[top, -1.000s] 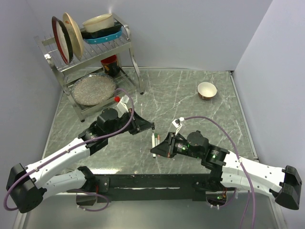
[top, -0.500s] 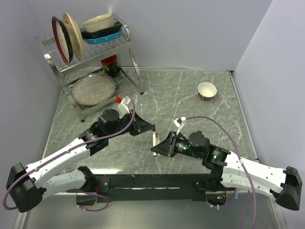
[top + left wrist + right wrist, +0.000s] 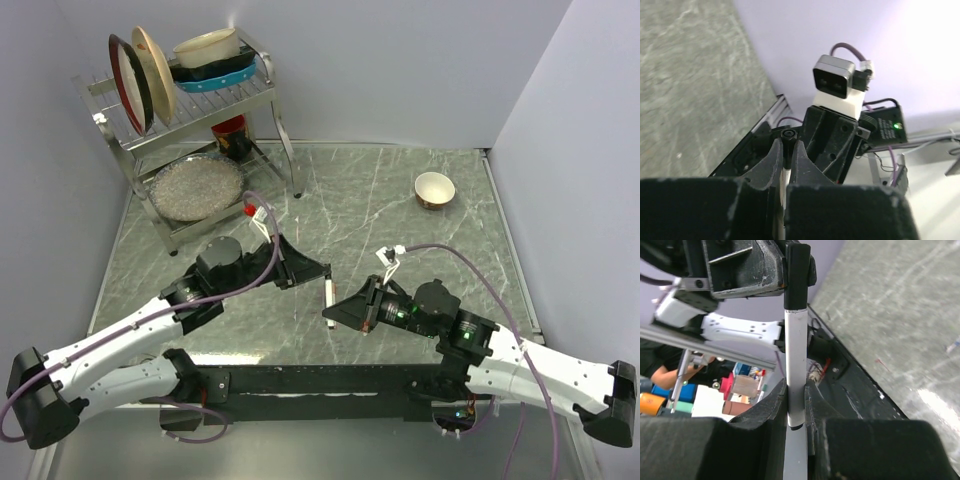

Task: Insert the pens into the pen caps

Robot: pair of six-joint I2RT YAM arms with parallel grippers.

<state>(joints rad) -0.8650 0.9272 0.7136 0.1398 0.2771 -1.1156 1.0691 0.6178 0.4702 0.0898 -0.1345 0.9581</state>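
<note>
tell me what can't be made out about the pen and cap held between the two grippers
- Right wrist: the pen's tip, hidden inside the black cap.
- Left wrist: most of the barrel, behind the left gripper's own fingers.
- Top external: how far the cap is pushed on; too small there.
- Right wrist: a small thing at the right edge, cut off, unidentifiable.

Looked down from above and behind over the whole table (image 3: 400, 220). Rode close on each wrist, facing one another, sharing the pen (image 3: 794, 365).
</note>
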